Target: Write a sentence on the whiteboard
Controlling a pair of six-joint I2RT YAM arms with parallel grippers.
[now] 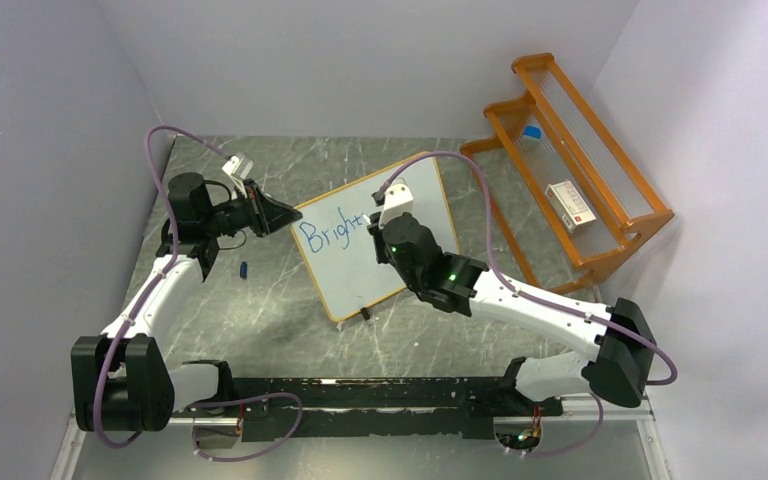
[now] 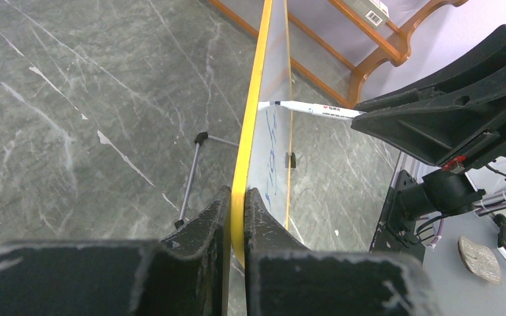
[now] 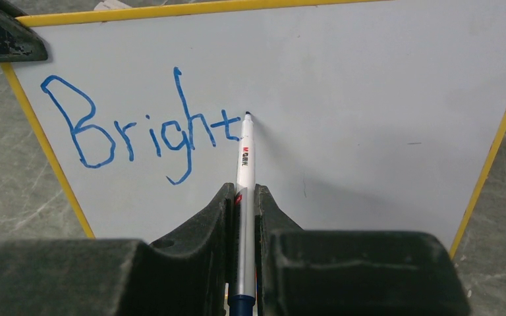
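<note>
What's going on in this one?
The left claw is shut on the frame edge of the whiteboard, steadying it where it stands propped on the table. The right claw grips a marker, whose tip touches the board just after the last blue letter. The sentence is unfinished: only "Bright" is written, and the rest of the board is blank.

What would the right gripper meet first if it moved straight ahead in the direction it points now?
The whiteboard. The right gripper holds a marker whose tip seems to touch the white face, just after the blue lettering.
</note>
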